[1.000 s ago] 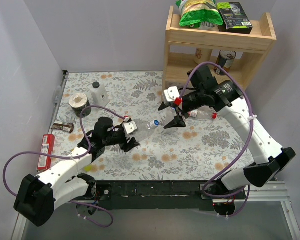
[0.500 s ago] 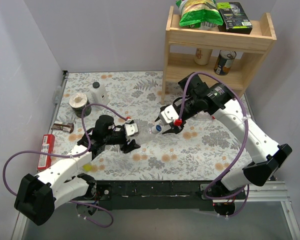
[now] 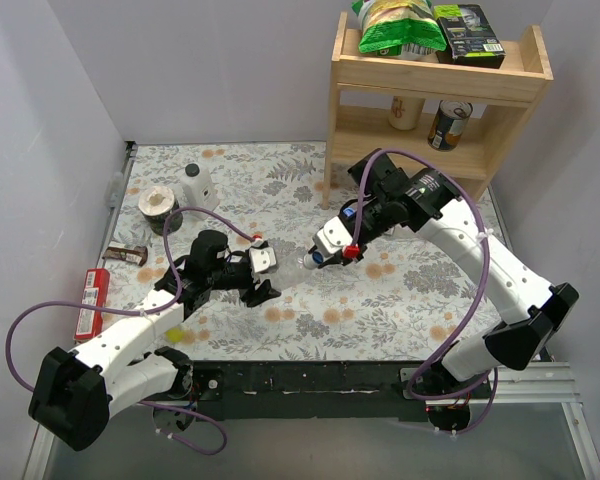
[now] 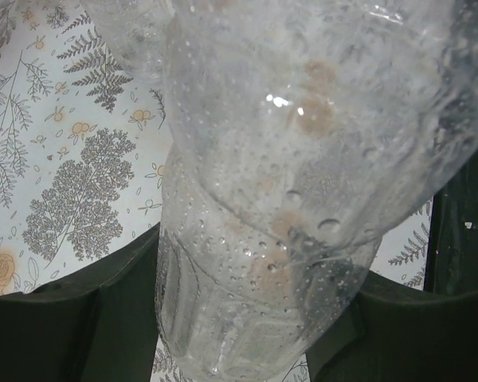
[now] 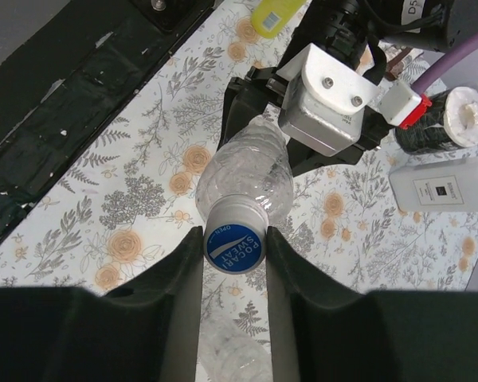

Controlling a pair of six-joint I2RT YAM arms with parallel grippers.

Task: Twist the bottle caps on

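My left gripper is shut on the base of a clear bottle, which it holds tilted with the neck pointing right. Seen from the left wrist, that bottle fills the frame, and the left gripper clamps its lower body. A blue cap sits on the neck of the bottle. The right gripper is shut on the cap, one pad on each side. From above, the right gripper meets the blue cap at mid-table. Another clear bottle lies on the table under the right wrist.
A wooden shelf with cans and packets stands at the back right. On the left of the floral table are a white bottle with a black cap, a round roll, a red packet and a yellow bottle.
The right gripper moved down and left to the bottle's neck and closed on the blue cap. The left arm held the bottle still.
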